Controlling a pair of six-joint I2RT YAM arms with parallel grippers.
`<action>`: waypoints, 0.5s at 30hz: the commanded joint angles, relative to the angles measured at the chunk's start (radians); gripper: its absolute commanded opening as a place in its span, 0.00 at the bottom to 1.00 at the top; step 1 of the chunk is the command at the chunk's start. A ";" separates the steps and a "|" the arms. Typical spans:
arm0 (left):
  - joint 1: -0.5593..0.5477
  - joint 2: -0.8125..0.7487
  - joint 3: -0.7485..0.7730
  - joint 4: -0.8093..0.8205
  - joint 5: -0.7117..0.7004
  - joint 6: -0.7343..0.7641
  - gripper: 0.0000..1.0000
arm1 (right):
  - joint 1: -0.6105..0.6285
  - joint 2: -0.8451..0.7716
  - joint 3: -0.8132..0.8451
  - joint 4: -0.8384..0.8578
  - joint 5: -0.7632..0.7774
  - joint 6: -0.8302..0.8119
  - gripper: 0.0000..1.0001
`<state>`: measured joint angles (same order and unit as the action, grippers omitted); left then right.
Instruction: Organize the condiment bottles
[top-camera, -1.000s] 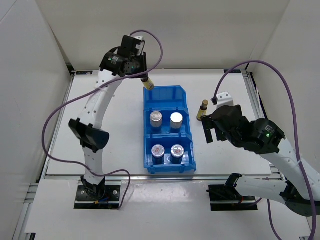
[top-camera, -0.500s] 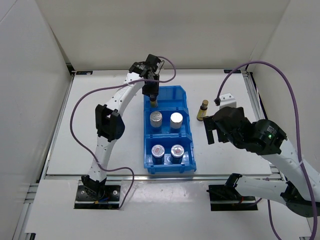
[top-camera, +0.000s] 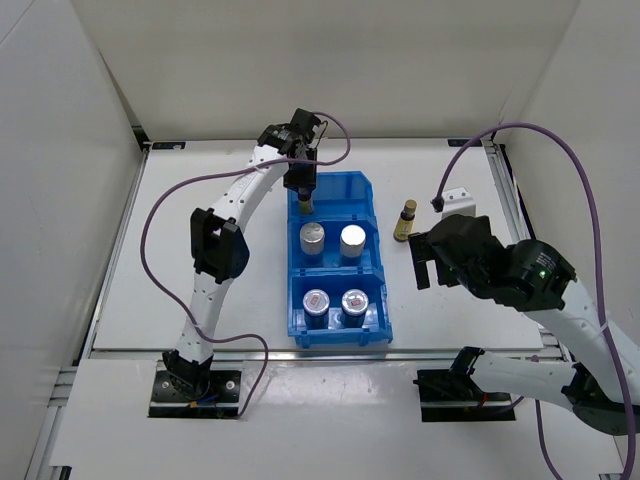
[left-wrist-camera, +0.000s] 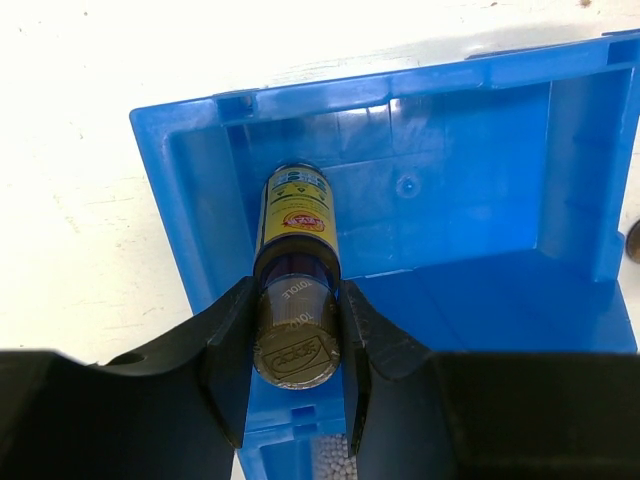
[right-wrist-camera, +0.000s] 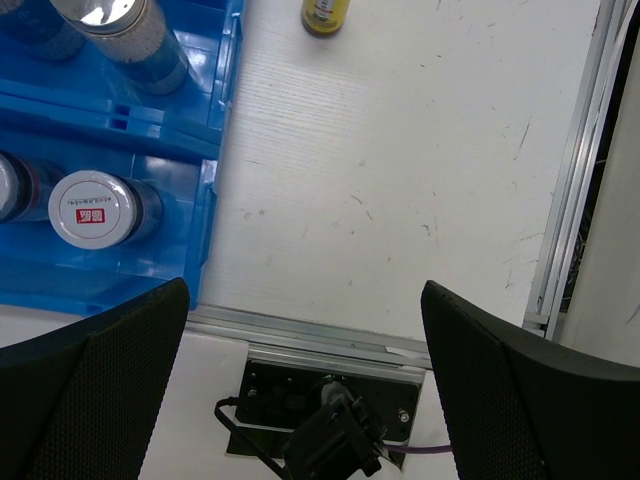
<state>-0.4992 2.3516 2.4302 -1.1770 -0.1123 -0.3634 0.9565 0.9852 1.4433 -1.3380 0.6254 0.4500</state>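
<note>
Left wrist is showing left gripper (left-wrist-camera: 295, 300) clenching dark-brown bottle (left-wrist-camera: 297, 215) inside blue bin (left-wrist-camera: 480, 150), unclear from top. Right gripper (right-wrist-camera: 303, 290) is gaping empty beside bin.

The white left arm (top-camera: 232, 205) with black joints arches far forward from its base, wrist bent so the black two-finger left hand (left-wrist-camera: 297, 330) points down at a slant. Its fingers (left-wrist-camera: 228, 340) are clamped on the upper end of a slim dark-brown bottle with a gold cap (left-wrist-camera: 295, 215). The white right arm (top-camera: 590, 330) is held high and folded. Its black right hand (top-camera: 420, 262), seemingly angled downward, has its fingers spread wide and holds nothing.
</note>
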 joint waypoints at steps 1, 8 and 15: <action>-0.002 -0.006 -0.003 0.017 -0.012 -0.002 0.36 | -0.001 -0.022 0.028 -0.015 0.010 0.019 1.00; -0.002 -0.006 -0.013 0.017 -0.003 0.007 0.64 | -0.001 -0.022 0.019 -0.015 0.010 0.029 1.00; -0.002 -0.090 -0.013 0.017 -0.089 0.018 1.00 | -0.001 0.010 -0.011 0.003 0.053 0.038 1.00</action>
<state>-0.4995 2.3505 2.4275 -1.1732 -0.1432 -0.3576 0.9565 0.9775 1.4422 -1.3380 0.6361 0.4652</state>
